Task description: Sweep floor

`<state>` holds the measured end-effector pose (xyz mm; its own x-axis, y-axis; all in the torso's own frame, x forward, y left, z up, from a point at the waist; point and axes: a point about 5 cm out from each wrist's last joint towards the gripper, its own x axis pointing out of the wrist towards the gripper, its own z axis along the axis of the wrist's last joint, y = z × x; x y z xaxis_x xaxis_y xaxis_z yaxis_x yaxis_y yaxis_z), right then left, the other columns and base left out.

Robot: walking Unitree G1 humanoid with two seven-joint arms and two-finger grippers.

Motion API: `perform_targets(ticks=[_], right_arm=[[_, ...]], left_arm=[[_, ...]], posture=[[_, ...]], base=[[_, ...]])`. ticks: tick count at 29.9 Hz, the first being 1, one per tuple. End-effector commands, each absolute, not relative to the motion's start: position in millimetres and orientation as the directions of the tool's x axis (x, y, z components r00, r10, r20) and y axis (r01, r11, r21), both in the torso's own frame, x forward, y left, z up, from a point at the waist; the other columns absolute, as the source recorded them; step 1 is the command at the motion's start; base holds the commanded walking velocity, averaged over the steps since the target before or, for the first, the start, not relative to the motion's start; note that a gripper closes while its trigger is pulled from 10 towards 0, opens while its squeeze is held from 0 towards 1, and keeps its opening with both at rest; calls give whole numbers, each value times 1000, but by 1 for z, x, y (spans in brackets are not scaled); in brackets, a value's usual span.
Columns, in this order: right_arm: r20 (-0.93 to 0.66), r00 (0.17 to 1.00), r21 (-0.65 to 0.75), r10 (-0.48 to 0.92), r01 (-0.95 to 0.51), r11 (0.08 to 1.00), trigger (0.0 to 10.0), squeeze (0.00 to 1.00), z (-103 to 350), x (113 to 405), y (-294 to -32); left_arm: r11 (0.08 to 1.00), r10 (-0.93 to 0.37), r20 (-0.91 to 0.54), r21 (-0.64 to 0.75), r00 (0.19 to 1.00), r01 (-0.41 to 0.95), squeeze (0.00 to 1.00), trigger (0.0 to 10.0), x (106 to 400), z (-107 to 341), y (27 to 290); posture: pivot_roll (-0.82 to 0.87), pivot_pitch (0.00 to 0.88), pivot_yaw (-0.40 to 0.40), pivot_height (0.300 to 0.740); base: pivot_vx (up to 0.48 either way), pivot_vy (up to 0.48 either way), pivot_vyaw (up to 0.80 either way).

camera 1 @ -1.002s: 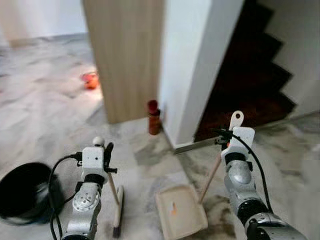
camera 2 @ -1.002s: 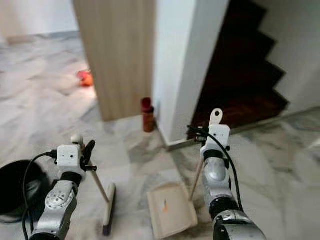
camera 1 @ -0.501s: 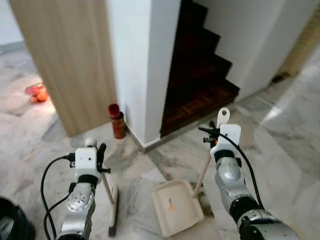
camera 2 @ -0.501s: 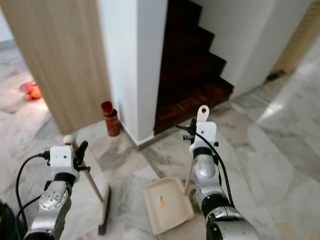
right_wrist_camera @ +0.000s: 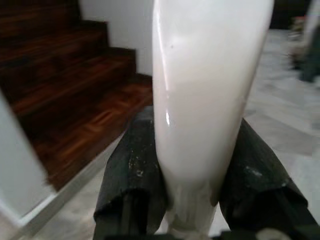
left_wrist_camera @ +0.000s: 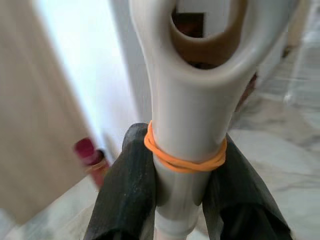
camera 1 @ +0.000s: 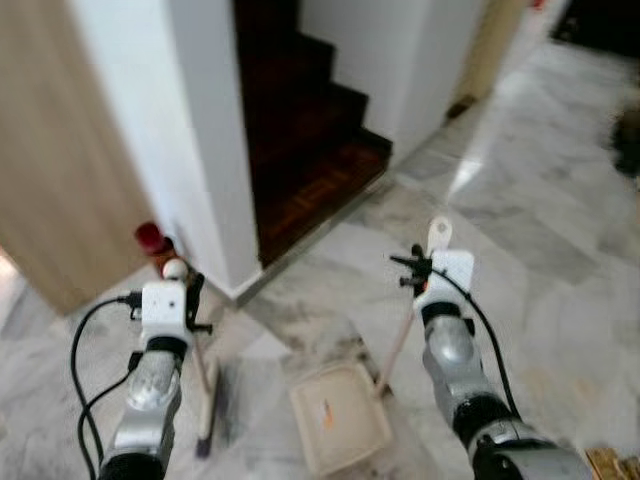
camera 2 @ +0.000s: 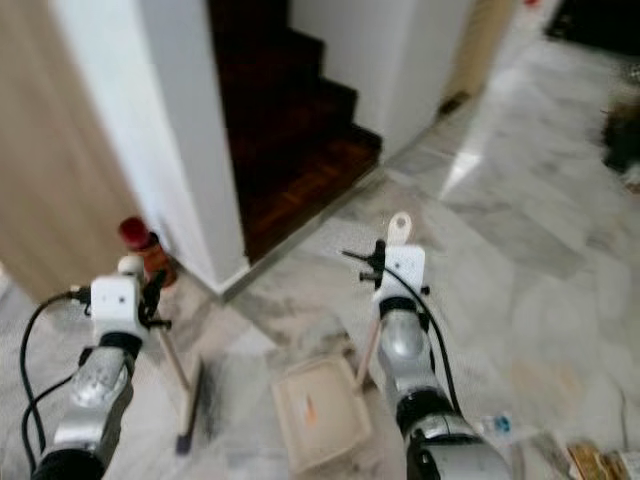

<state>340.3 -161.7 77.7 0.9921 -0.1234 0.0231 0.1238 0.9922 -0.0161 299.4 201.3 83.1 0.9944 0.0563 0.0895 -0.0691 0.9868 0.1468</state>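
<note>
We note the dustpan (camera 1: 340,430) lying flat on the marble floor (camera 1: 560,250), mouth toward the left, with a small orange mark on its tray. Its long handle (camera 1: 397,345) rises up and away from the tray to the right claw (right_wrist_camera: 187,165), which is clenched on the pale upper end of that handle; in the right wrist view both black fingers (right_wrist_camera: 132,175) press against the handle's sides.

The broom (camera 1: 208,405) stands just left of the dustpan, apart from it. Its head rests on the floor and its stick slants up to the left claw (left_wrist_camera: 185,195), which grasps the moulded grip below the hanging loop; an orange rubber band (left_wrist_camera: 182,160) circles the grip just above the fingertips.

The relation that matters, in our judgement: broom head and dustpan mouth sit side by side, long axes roughly parallel, both running away from the robot, with a strip of bare floor between them. The left arm is nearer the broom head, the right arm nearer the pan, so a sweep would go from the left toward the right across that strip.

Further out: a white wall corner (camera 1: 200,150) stands ahead on the left, a red-capped bottle (camera 1: 155,245) at its foot, dark wooden stairs (camera 1: 300,130) behind. We cannot make out loose dirt on the floor; the frames are blurred.
</note>
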Motion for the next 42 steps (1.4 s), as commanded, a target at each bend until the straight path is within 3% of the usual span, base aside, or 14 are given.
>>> perform_targets(ticks=[1,42], right_arm=[[77,991,-22,-109,111,994,10000,0,90,347,-157],[69,991,-28,-114,116,993,10000,0,87,344,-159]], left_arm=[[988,51,133,138,990,-70,0,10000,302,91,201],[990,40,139,126,990,-57,0,10000,301,91,192]], posture=[[82,9,-1,740],[72,53,-13,740]], base=[[0,0,-781],[0,0,-783]])
